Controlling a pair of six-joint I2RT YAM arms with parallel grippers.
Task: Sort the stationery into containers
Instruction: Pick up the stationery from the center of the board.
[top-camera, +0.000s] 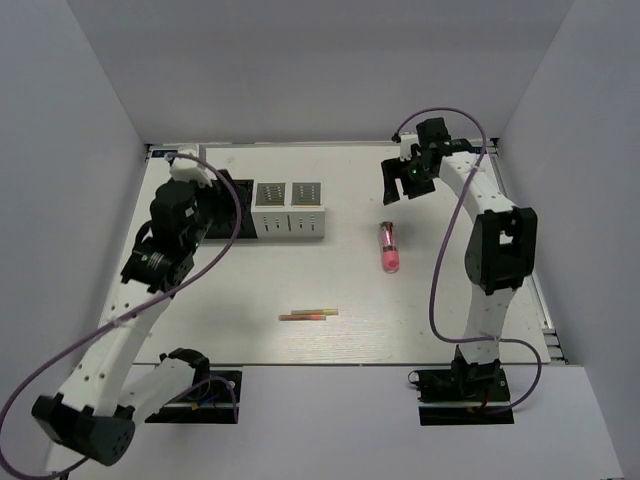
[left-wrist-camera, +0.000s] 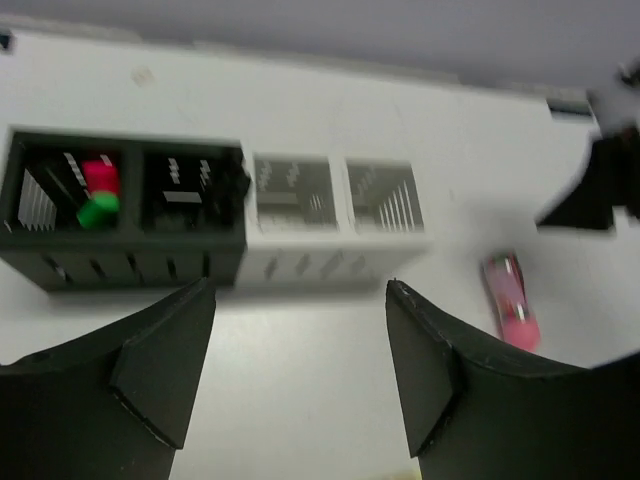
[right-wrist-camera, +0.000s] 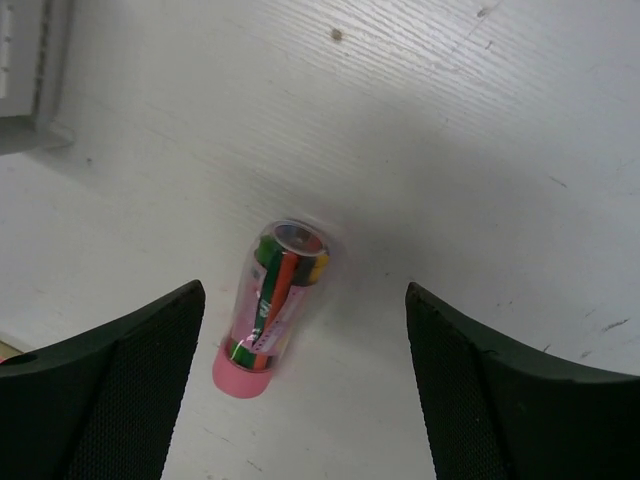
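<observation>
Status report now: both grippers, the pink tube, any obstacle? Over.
Left gripper open, empty, near the cubes. Right gripper open, clear of pink tube. Tube flat on table, nothing blocking.

Robot lab cell — white table (top-camera: 250, 285) boxed by plain grey walls (top-camera: 320, 70).

No legible txt or nos. on pink tube (right-wrist-camera: 268, 300), cubes (top-camera: 290, 224).

Black cubes (left-wrist-camera: 120, 265): two, slotted walls showing pale stripes.
White cubes (left-wrist-camera: 330, 265): two, same slot pattern in grey.
Pink cap (left-wrist-camera: 99, 175) and green cap (left-wrist-camera: 97, 212) in the end black cube.
Tube (right-wrist-camera: 272, 300): clear, pink base, with green, orange and yellow inside.
Sticks (top-camera: 308, 315): yellow-orange.
Table (right-wrist-camera: 450, 150): white, faint grain.
Cables (top-camera: 437, 270): purple.
</observation>
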